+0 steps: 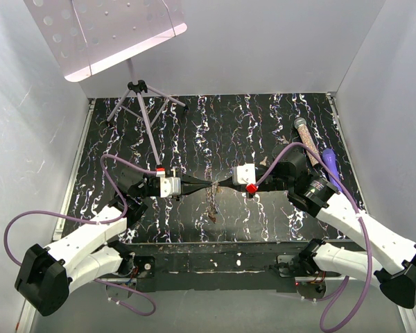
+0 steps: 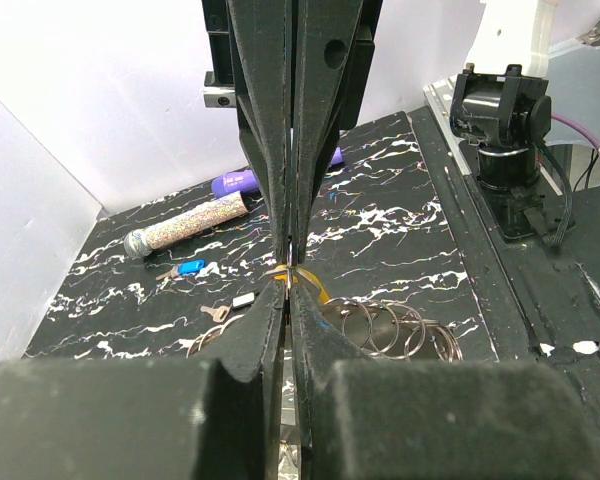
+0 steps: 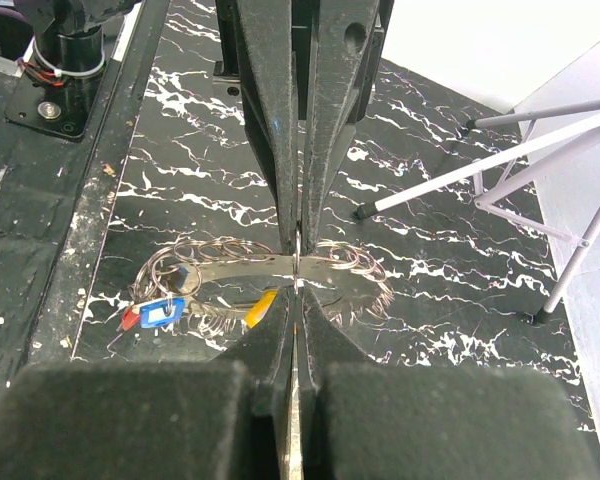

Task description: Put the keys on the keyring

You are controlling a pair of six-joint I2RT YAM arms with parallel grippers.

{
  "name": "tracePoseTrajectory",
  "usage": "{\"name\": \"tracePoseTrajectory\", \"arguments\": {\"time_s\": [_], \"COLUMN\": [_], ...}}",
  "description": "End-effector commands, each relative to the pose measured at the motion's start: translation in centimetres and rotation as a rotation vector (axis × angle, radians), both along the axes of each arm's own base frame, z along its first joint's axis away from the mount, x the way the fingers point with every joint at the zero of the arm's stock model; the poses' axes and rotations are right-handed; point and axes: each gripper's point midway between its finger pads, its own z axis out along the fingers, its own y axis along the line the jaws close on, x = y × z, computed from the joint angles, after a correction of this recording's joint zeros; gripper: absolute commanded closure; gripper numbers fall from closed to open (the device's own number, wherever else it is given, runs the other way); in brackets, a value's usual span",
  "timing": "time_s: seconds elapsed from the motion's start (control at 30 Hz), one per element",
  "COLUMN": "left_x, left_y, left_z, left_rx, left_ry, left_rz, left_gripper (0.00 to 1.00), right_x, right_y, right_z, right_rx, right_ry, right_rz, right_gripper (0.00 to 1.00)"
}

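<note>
Well, the left tool (image 2: 287,287) and the right tool (image 3: 296,292) meet tip to tip, each clenched on the keyring (image 3: 325,268) high above the counter (image 1: 263,215). A blue key (image 3: 165,312), a red key (image 3: 130,318) and a yellow-orange key (image 3: 261,308) bunch against the keyring. A second blue key (image 2: 190,267) and a silver key (image 2: 216,313) lie loose, apart from the keyring.

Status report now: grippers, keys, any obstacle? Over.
Left gripper and right gripper shut, tips meeting on keyring. Blue, red, yellow keys on it; another blue key loose on table. Nothing in the way.
</note>
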Motion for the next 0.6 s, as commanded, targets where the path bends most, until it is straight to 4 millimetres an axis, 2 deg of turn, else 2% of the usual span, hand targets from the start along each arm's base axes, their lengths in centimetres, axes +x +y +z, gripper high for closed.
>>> {"name": "tracePoseTrajectory", "arguments": {"time_s": [0.0, 0.57], "left_x": [-0.28, -0.38], "left_y": [0.24, 0.20], "left_z": [1.47, 1.50], "left_rx": [-0.036, -0.042], "left_ry": [-0.053, -0.049], "left_rz": [0.006, -0.001], "left_gripper": [1.00, 1.00], "right_x": [-0.09, -0.16], "right_y": [0.42, 0.76], "right_z": [2.78, 3.02], "right_rx": [0.059, 0.073], "right_ry": [-0.049, -0.036], "right_rz": [0.018, 0.029], "right_gripper": [0.99, 0.99]}}
